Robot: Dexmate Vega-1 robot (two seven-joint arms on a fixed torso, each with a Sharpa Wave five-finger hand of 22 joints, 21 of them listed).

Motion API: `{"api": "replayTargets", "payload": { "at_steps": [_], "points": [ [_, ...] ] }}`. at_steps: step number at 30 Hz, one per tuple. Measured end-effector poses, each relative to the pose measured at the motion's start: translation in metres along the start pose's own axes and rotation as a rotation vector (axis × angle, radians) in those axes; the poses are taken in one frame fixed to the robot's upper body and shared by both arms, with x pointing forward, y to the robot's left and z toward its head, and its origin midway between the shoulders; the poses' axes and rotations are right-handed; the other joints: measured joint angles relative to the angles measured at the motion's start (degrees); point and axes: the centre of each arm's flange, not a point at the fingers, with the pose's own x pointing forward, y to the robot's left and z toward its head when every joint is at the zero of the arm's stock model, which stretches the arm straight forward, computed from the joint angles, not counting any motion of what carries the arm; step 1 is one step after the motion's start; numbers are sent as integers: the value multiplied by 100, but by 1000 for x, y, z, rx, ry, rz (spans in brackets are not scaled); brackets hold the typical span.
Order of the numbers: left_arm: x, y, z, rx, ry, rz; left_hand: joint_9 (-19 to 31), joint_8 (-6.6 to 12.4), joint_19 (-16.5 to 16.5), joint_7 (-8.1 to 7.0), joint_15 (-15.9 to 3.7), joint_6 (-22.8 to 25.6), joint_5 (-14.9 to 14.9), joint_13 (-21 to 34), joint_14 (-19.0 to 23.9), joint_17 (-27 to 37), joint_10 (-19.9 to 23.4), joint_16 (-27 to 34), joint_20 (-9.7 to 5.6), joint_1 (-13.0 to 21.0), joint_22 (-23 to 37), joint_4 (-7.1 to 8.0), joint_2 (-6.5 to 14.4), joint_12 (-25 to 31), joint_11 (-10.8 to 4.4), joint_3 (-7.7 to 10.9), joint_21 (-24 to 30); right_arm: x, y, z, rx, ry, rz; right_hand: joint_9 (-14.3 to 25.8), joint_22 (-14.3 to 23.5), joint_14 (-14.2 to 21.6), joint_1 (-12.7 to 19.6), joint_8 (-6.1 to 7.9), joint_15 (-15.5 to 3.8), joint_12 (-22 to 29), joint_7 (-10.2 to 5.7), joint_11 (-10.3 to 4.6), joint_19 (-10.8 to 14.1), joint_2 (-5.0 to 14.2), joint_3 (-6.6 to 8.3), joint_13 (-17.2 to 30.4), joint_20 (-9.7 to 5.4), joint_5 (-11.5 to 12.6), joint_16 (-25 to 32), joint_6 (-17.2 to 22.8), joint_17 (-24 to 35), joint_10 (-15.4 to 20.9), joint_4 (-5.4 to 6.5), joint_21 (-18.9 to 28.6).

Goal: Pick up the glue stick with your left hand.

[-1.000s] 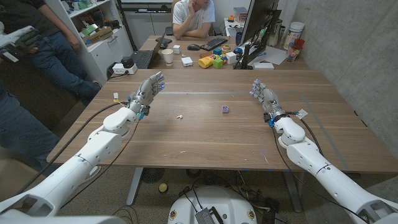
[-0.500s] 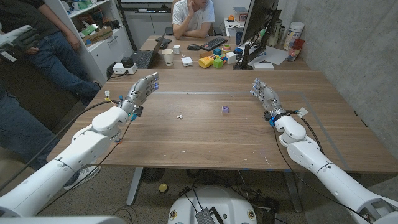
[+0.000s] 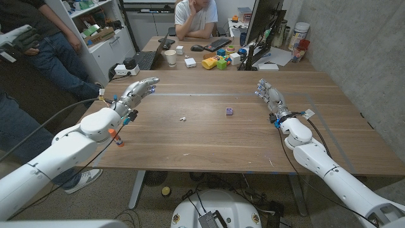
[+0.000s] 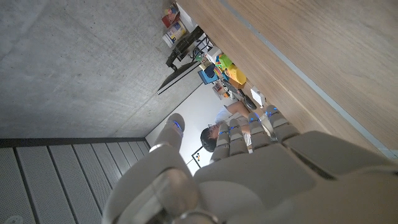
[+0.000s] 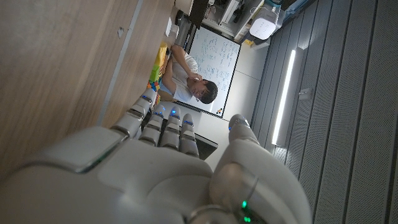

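While the left hand (image 3: 134, 93) hovers empty with fingers stretched apart, well beyond the glue stick (image 3: 118, 139) standing upright near the table's (image 3: 209, 142) left front edge, the reach is barely begun, and it likely must draw back and descend.

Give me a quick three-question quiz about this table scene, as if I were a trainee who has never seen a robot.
1. True or false: the left hand is already holding the glue stick.
2. Which lies nearer the table's middle: A) the small purple block, B) the glue stick, C) the right hand?
3. Fill in: the glue stick stands near the table's ____ edge, beside the left forearm.

Key: 1. False; the hand is open above the table, and the glue stick stands apart from it. 2. A. 3. Left.
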Motion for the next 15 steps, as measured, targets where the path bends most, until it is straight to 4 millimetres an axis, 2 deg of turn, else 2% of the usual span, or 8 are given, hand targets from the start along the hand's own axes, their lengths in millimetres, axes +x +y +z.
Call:
{"api": "replayTargets", "payload": {
  "at_steps": [5,15],
  "points": [
    [-14,4,8,87,25,6,0,28,33,0,11,0,60,19,59,0,19,0,70,300,0,-14,92,14,19,161,0,0,0,0,-1,0,0,0,0,0,0,0,0,0,0,0,0,0,0,0,0,0,0,0,0,0,0,0],
    [-38,13,22,249,83,47,-1,28,94,-21,68,21,81,29,116,1,110,0,130,517,0,-38,93,36,48,244,-1,-1,0,-1,0,1,-2,-14,-1,0,0,0,0,0,0,-10,0,0,0,0,0,0,0,0,0,10,0,-22]
  ]
}}
